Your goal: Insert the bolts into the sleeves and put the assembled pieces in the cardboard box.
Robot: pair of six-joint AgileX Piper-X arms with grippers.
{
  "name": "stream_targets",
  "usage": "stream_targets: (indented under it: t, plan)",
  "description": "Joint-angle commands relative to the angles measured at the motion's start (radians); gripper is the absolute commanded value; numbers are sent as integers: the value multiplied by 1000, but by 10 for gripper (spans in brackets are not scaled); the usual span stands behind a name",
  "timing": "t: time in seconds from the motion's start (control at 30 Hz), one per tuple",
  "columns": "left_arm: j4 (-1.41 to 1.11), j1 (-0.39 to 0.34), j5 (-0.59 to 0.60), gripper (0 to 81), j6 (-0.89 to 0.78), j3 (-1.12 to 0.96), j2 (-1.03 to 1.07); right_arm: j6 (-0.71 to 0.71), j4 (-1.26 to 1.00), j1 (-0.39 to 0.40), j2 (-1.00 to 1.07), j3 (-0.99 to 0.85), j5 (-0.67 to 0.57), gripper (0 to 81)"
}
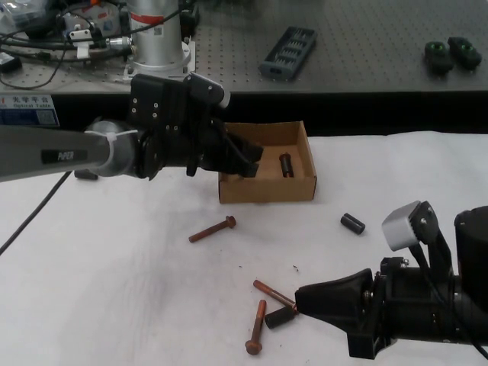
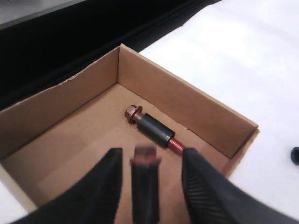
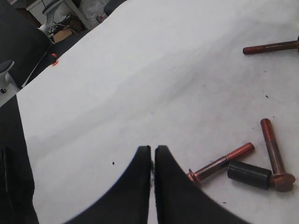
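The right gripper [image 1: 301, 293] is sitting clenched and empty at the lower right of the frame, just beside two bolts [image 1: 257, 328] and a sleeve [image 1: 280, 318] on the white counter [image 1: 114, 290]. Above centre, the left gripper [image 2: 152, 151] is hanging released over the cardboard box [image 1: 267, 188], a blurred bolt-and-sleeve piece [image 2: 145, 186] between its spread fingers [image 2: 107, 186], an assembled piece [image 2: 154, 129] lying inside

- Cardboard box [image 1: 267, 191] is sitting open, holding one sleeved bolt [image 2: 154, 129] lying flat, with perhaps a blurred second piece [image 2: 145, 186] hanging above its floor.
- Loose bolts [image 1: 213, 229] and black sleeves [image 1: 351, 223] are lying from its four to seven o'clock.
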Motion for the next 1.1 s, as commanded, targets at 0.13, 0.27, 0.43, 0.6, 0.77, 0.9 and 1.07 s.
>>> stream_targets:
  t: [0.13, 0.27, 0.43, 0.6, 0.77, 0.9, 1.07]
  plan:
    - [-12, -6, 83, 429, -41, -14, -13, -9, 23, -6, -11, -5, 2, 43]
    - [48, -6, 83, 423, 4, -14, -57, -9, 52, -6, -11, -5, 2, 43]
    - [233, -4, 17, 367, 284, -14, -143, -9, 59, -6, -11, -5, -1, 43]
    - [471, -4, -99, 365, 490, -14, -187, -9, 59, -6, -11, -5, -7, 43]
    - [612, -4, -152, 365, 514, -9, -182, -9, 67, -6, -28, -5, -6, 43]
    - [645, -4, -159, 365, 572, -10, -179, -9, 75, -6, -66, -5, 6, 43]
    - [653, -4, -159, 365, 600, -10, -179, -9, 111, -6, -126, -5, 25, 43]
